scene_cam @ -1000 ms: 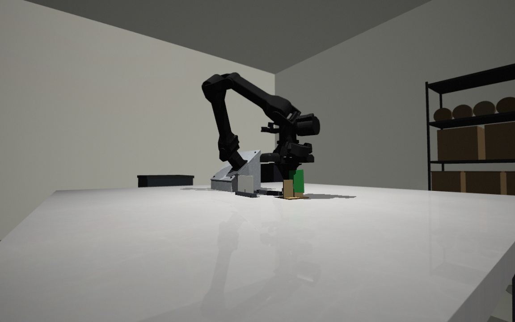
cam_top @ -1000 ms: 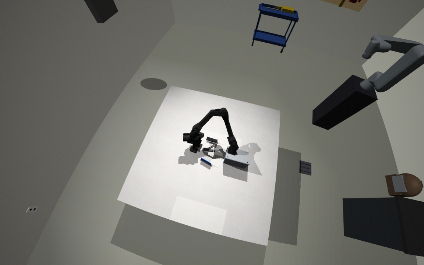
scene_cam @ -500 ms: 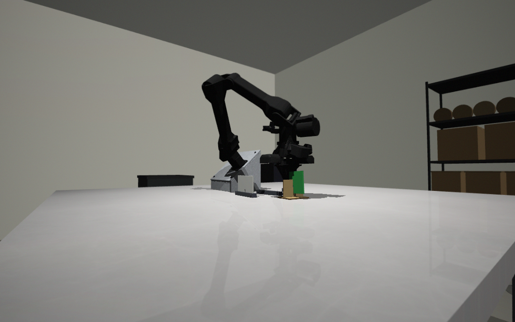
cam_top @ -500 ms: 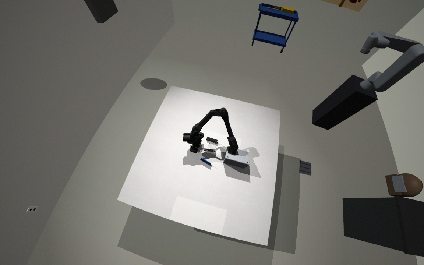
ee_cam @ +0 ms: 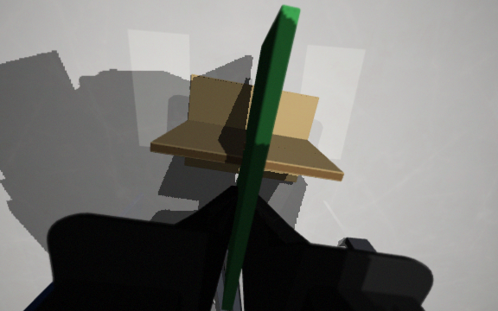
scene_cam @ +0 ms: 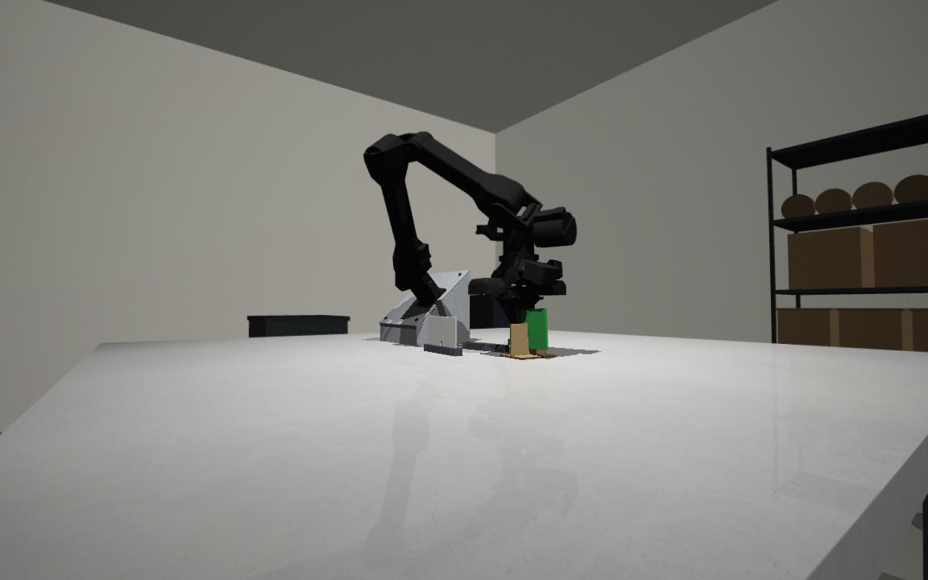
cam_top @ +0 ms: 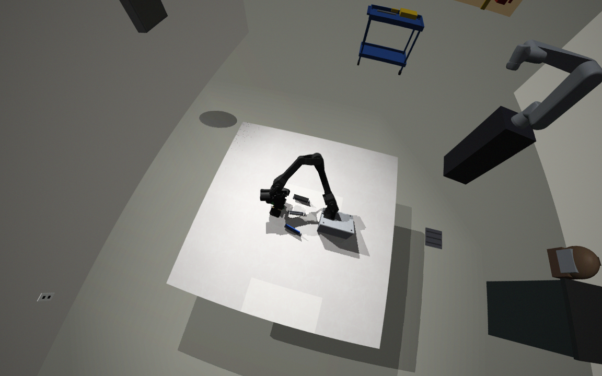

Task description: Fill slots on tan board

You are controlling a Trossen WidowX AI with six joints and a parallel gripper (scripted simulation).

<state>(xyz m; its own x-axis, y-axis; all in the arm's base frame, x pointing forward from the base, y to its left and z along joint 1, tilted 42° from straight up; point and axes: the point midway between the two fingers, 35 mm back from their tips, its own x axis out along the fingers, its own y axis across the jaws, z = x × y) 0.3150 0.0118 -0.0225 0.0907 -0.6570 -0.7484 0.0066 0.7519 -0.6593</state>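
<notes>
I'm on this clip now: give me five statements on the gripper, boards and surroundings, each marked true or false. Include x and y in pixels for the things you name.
1. The gripper [scene_cam: 527, 308] [ee_cam: 240, 194] is shut on the green board [scene_cam: 537, 329] [ee_cam: 266, 104]. True.
2. The green board lies flat on the table [cam_top: 219, 233] [scene_cam: 381, 447]. False: it is held upright.
3. In the wrist view, the green board crosses the tan board [ee_cam: 214, 140]. True.
4. The blue cart [cam_top: 382, 54] stands on the table. False: it stands off the table.
5. In the exterior view, the cardboard boxes [scene_cam: 824, 258] [scene_cam: 921, 252] are on the shelf unit [scene_cam: 771, 245]. True.
</notes>
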